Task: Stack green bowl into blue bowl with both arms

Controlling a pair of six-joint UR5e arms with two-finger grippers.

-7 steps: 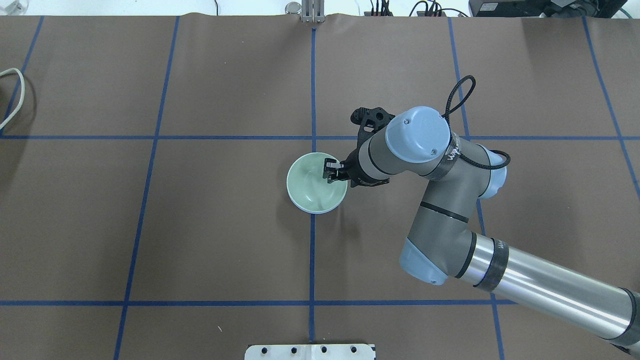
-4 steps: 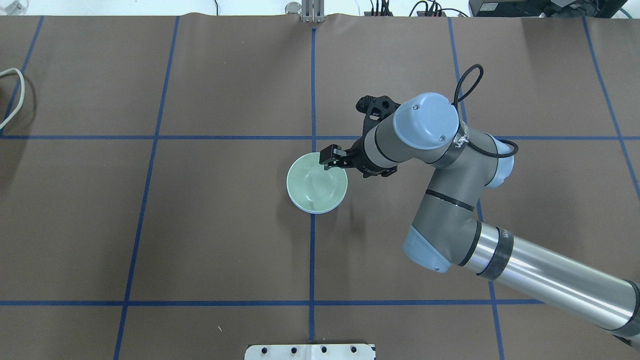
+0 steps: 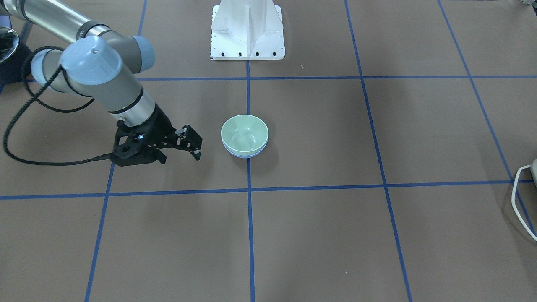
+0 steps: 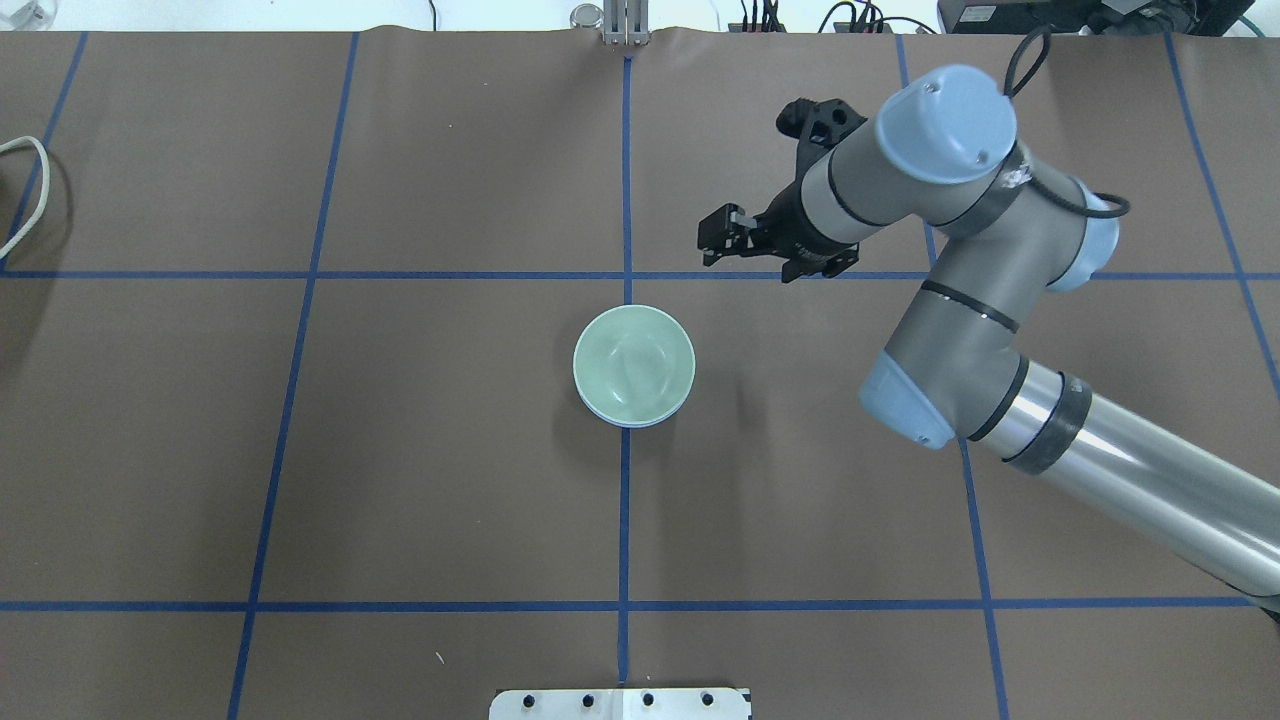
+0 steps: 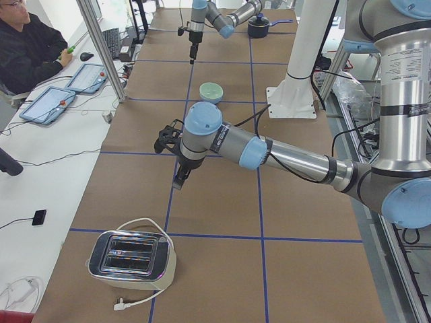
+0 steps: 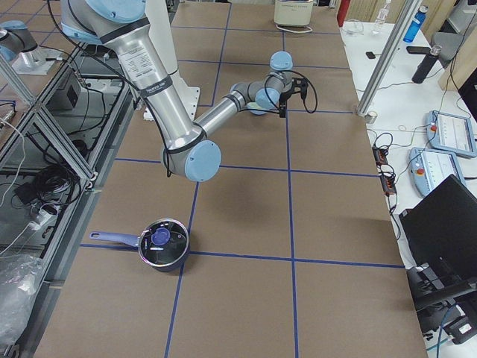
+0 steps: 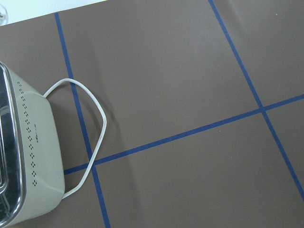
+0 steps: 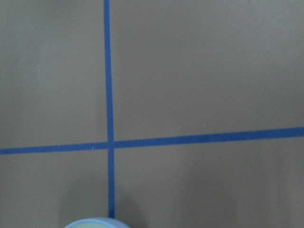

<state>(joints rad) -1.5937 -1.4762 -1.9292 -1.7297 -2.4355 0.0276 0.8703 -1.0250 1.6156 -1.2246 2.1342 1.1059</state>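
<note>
The pale green bowl [image 4: 634, 362] sits nested inside the blue bowl [image 4: 632, 423] at the table's middle; only a thin blue rim shows under it. Both also show in the front view, the green bowl [image 3: 244, 133] over the blue rim [image 3: 246, 155]. My right gripper [image 4: 708, 247] is open and empty, raised and apart from the bowls, on their far right side; it also shows in the front view [image 3: 196, 147]. My left gripper [image 5: 180, 183] shows only in the left side view, pointing down near a toaster; I cannot tell whether it is open or shut.
A toaster [image 5: 131, 259] with a white cable [image 7: 90, 142] stands at the table's left end. A dark pot [image 6: 162, 252] sits at the right end. The white pedestal base [image 3: 247, 31] stands at the robot's edge. Operators' desks lie beyond the far edge.
My right gripper has left the green bowl's rim, risen and moved away to the far right. The nested bowls have stayed in place.
</note>
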